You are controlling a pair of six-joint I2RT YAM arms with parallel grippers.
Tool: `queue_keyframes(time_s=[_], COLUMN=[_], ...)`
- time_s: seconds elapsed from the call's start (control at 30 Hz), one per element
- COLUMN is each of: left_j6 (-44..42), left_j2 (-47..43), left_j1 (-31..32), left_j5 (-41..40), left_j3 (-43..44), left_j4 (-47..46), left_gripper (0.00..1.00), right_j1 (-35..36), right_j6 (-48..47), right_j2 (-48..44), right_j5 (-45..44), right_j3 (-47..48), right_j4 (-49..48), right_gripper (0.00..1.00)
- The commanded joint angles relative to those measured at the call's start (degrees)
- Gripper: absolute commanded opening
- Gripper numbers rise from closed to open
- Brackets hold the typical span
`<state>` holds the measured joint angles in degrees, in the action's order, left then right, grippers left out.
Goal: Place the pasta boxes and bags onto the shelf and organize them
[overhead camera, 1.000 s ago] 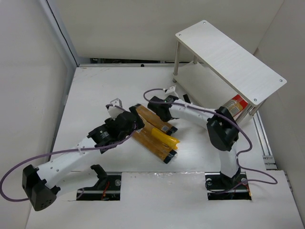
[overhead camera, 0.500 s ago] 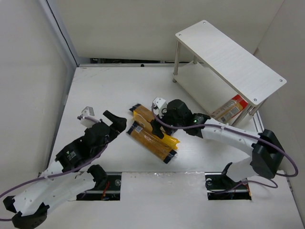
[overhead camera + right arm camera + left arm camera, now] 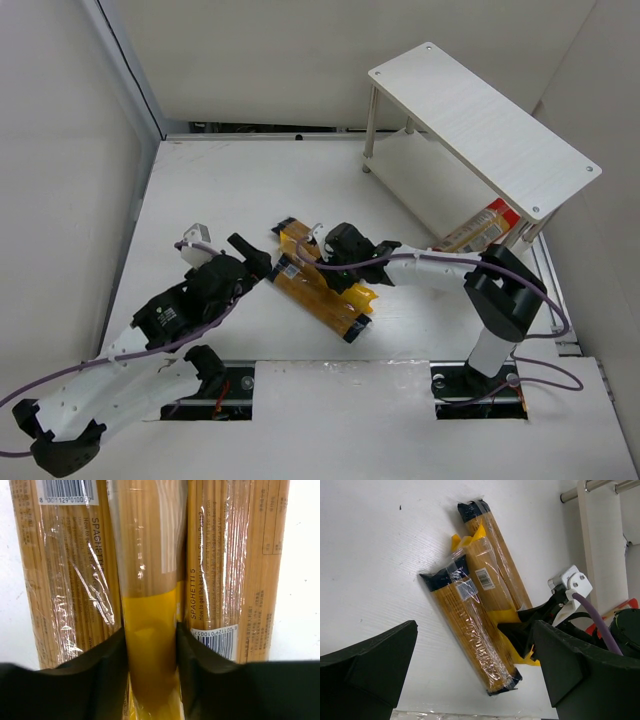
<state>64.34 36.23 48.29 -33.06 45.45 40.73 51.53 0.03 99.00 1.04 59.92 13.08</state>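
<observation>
Three spaghetti packs lie side by side mid-table. The plain yellow pack (image 3: 357, 298) (image 3: 150, 625) sits between two orange-brown packs (image 3: 310, 293) (image 3: 295, 238). My right gripper (image 3: 335, 268) (image 3: 150, 652) is down over them, its black fingers (image 3: 102, 672) pressed against both sides of the yellow pack, shut on it. My left gripper (image 3: 255, 262) (image 3: 474, 630) hovers open just left of the packs, holding nothing. The shelf (image 3: 480, 115) stands at the back right, and a red pack (image 3: 492, 218) lies on its lower board with another pack beside it.
White walls close in the table on the left, back and right. The shelf's thin legs (image 3: 369, 125) stand near the packs' far end. The right arm's purple cable (image 3: 592, 622) loops beside the packs.
My right gripper has come down over the packs and closed its jaws on the yellow one. My left arm has drawn back to the left, away from the packs.
</observation>
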Motion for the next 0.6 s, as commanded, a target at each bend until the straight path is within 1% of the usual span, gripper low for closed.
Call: queue_keyframes(time_s=[0.0,0.07,0.13,0.17,0.2,0.3,0.37,0.4,0.43,0.5,0.53,0.57], left_j6=[-0.7,-1.2,-1.2,-1.8,-1.8,-1.8,-1.8,-1.8,-1.8,-1.8,-1.8,-1.8], left_j2=[0.6,0.6,1.2,1.2,1.2,1.2,1.2,1.2,1.2,0.7,0.7,0.7], left_j1=[-0.1,-0.1,-0.1,-0.1,-0.1,-0.1,-0.1,-0.1,-0.1,-0.1,-0.1,-0.1], left_j5=[-0.3,-0.3,-0.3,-0.3,-0.3,-0.3,-0.3,-0.3,-0.3,-0.3,-0.3,-0.3], left_j3=[-0.5,-0.5,-0.5,-0.5,-0.5,-0.5,-0.5,-0.5,-1.1,-1.1,-1.1,-1.1], left_j4=[-1.4,-2.1,-2.6,-2.6,-2.6,-2.6,-2.6,-2.6,-2.6,-2.6,-2.6,-2.6], left_gripper=[1.0,1.0,1.0,1.0,1.0,1.0,1.0,1.0,1.0,1.0,1.0,1.0], right_j1=[1.8,3.0,4.1,4.1,4.1,4.1,4.1,4.1,4.1,4.1,4.1,4.1], right_j6=[0.8,1.3,1.3,1.3,2.4,3.9,4.5,7.0,7.9,10.1,10.9,10.9], right_j2=[0.5,1.0,1.6,1.6,1.6,-3.0,-8.3,-9.9,-11.4,-14.5,-15.3,-16.0], right_j5=[-1.1,-1.1,-1.6,-1.7,-3.3,-6.1,-12.7,-16.4,-23.9,-30.3,-36.0,-38.1], right_j3=[2.0,2.0,2.0,2.6,2.6,3.6,4.9,5.6,6.3,8.6,9.2,9.2], right_j4=[-1.0,-1.0,-1.0,-1.0,-1.0,-0.2,0.3,2.5,3.4,7.0,7.8,8.4], right_gripper=[0.4,0.4,0.28,0.16,0.0,0.0,0.0,0.0,0.0,0.0,0.0,0.0])
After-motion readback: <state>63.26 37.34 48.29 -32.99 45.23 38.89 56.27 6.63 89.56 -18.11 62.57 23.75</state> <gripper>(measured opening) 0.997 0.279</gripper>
